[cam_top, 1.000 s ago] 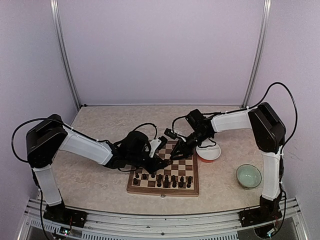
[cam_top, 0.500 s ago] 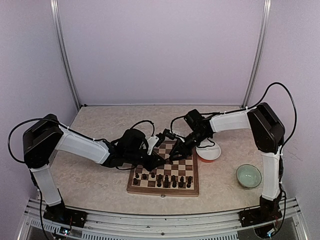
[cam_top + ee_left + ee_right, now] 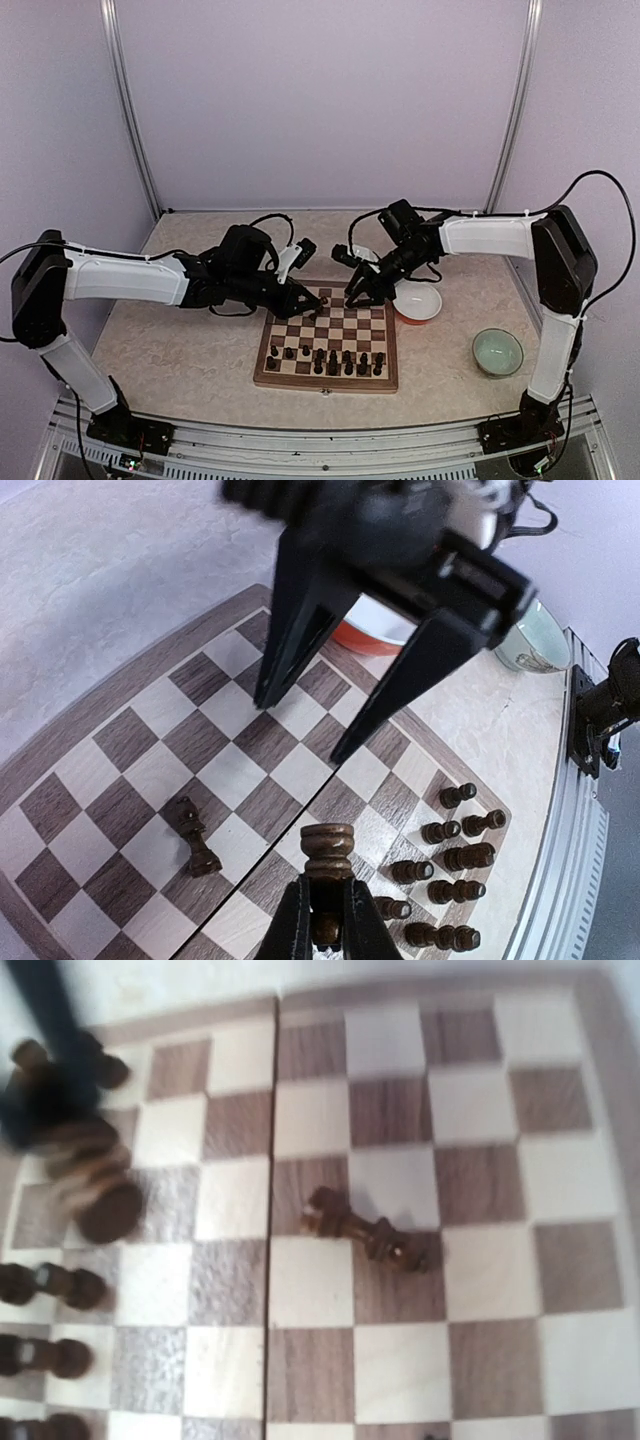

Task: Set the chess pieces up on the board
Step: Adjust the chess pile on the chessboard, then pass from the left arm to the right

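Observation:
The board [image 3: 325, 383] lies between my arms. Several dark chess pieces [image 3: 325, 358] stand in its two near rows; they also show in the left wrist view [image 3: 450, 855]. My left gripper [image 3: 314, 301] is shut on a dark rook-like piece [image 3: 328, 852] and holds it above the board's far half. One dark piece [image 3: 192, 836] lies on its side on a middle square, and it also shows in the right wrist view [image 3: 365, 1230]. My right gripper [image 3: 357, 295] hangs open and empty above the far squares, its fingers [image 3: 295, 620] spread. Its fingers are out of its own wrist view.
A white bowl with an orange outside [image 3: 417, 303] stands right of the board's far corner. A pale green bowl [image 3: 497, 351] stands further right, nearer me. The cell's purple walls and metal posts close in the back and sides.
My left gripper has risen and drawn back toward the far left of the board with the piece. My right gripper has lifted.

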You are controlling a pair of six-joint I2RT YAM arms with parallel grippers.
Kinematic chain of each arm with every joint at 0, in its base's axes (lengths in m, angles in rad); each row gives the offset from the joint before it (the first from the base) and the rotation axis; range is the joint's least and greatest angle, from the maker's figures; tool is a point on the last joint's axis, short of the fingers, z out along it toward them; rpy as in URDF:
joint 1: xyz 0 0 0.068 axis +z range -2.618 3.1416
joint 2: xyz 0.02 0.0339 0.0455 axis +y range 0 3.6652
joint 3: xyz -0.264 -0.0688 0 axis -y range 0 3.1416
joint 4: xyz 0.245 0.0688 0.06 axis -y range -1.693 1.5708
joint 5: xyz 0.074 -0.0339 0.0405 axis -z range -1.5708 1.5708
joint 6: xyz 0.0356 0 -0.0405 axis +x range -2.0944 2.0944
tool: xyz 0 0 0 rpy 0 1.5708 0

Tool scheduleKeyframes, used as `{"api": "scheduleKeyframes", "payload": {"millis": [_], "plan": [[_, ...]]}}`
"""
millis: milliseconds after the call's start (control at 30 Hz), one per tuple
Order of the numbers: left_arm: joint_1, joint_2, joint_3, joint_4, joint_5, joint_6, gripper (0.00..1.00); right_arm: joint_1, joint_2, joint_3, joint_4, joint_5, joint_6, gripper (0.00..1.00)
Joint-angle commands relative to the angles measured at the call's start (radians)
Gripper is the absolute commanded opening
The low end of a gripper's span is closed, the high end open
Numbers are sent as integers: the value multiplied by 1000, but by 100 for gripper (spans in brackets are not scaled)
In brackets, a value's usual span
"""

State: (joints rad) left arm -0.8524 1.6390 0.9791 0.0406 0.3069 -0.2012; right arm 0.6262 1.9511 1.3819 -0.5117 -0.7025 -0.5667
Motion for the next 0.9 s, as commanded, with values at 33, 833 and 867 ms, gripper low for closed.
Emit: {"api": "scheduleKeyframes", "payload": {"millis": [33, 833, 867], "plan": [[49, -41, 23, -107, 107, -39, 6, 13, -116, -22, -22, 38, -99, 42], [58, 9, 101, -95, 331, -195, 6, 282, -189, -12, 12, 420, -220, 36], [58, 9, 101, -95, 332, -195, 6, 283, -191, -17, 15, 431, -220, 35]]}}
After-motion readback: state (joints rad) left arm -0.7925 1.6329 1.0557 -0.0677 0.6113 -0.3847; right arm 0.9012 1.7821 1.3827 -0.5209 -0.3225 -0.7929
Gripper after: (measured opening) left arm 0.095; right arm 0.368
